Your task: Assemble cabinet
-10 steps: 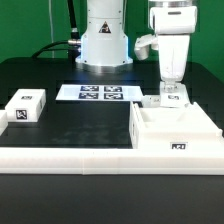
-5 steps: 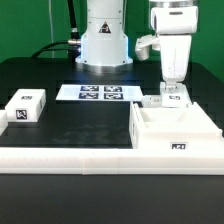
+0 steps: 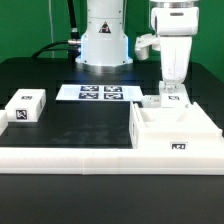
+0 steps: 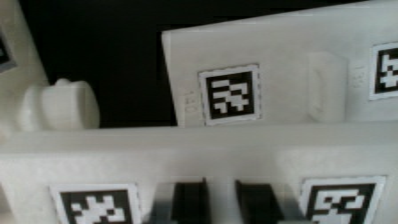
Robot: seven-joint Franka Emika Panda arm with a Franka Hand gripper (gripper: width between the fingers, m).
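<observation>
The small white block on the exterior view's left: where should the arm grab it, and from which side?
Probably from straight above, pinching the small white block across two opposite upright sides. It lies flat on the black table with nothing touching it, so its top and sides are free, and its low, boxy shape offers parallel faces.

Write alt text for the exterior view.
The robot's gripper hangs at the far edge of the cabinet, a white open box on a black table. The marker board lies mid-table, and a small tagged white block sits at the exterior view's left.
</observation>
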